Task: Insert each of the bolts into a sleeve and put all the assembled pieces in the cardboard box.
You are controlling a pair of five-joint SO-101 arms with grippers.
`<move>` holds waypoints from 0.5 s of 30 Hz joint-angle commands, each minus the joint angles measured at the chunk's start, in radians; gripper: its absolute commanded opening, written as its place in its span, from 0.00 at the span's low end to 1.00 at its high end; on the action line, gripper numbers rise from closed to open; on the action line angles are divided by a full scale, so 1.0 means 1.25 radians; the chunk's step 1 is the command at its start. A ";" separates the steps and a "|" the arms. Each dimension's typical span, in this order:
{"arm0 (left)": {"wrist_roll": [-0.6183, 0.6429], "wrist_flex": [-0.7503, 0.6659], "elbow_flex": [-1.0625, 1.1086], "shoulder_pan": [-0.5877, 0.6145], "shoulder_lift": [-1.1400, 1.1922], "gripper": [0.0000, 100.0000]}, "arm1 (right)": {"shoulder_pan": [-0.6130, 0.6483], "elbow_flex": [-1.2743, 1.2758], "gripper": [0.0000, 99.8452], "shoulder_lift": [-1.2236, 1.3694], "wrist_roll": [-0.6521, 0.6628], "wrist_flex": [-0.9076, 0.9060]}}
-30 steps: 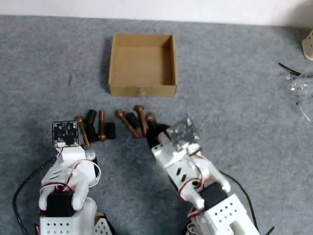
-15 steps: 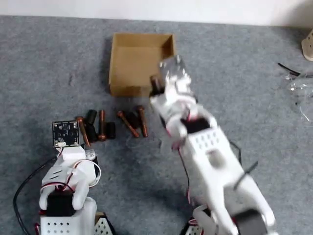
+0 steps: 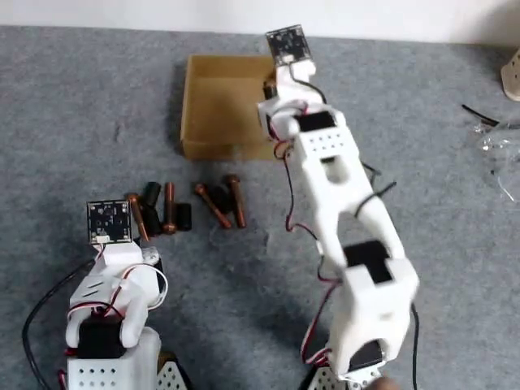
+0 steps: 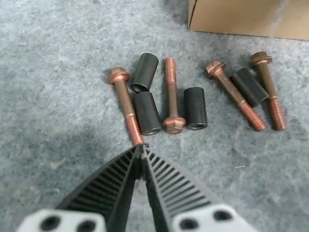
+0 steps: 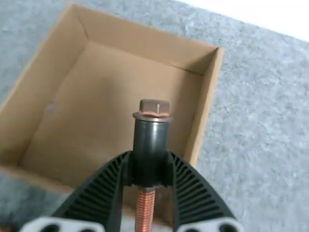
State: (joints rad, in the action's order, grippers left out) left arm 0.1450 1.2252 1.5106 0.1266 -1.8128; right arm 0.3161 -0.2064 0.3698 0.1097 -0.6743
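Copper-coloured bolt (image 5: 154,108), already seated in its black sleeve (image 5: 150,140), hangs head-up above the open cardboard box (image 5: 205,101), close to the wall on the right arm's side. The right gripper (image 5: 147,163) pinches the sleeve rather than the bolt. That looks deliberate: the flange rests on the sleeve's rim, so the pair should stay together when let go. Four loose bolts (image 4: 171,92) and four loose sleeves (image 4: 195,107) lie unassembled in a row on the grey felt worktop (image 3: 406,162), just in front of the box's near wall. The left gripper (image 4: 141,154) sits with its jaws pressed together on nothing, its tips at the threaded end of the outermost bolt (whether touching, I cannot tell).
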 commanded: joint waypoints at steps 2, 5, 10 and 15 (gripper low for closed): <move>-0.002 -0.016 -0.003 0.010 -0.009 0.00 | -0.010 -0.233 0.01 0.095 0.009 -0.057; -0.002 -0.017 -0.003 0.010 -0.009 0.00 | -0.010 -0.327 0.01 0.182 0.009 -0.106; -0.002 -0.017 -0.003 0.010 -0.009 0.00 | -0.010 -0.463 0.01 0.288 0.009 -0.181; -0.002 -0.017 -0.003 0.010 -0.009 0.00 | -0.010 -0.560 0.01 0.364 0.009 -0.224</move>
State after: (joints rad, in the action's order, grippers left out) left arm 0.1450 1.2252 1.5106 0.1266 -1.8128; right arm 0.3161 -0.7848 0.8332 0.1097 -0.9429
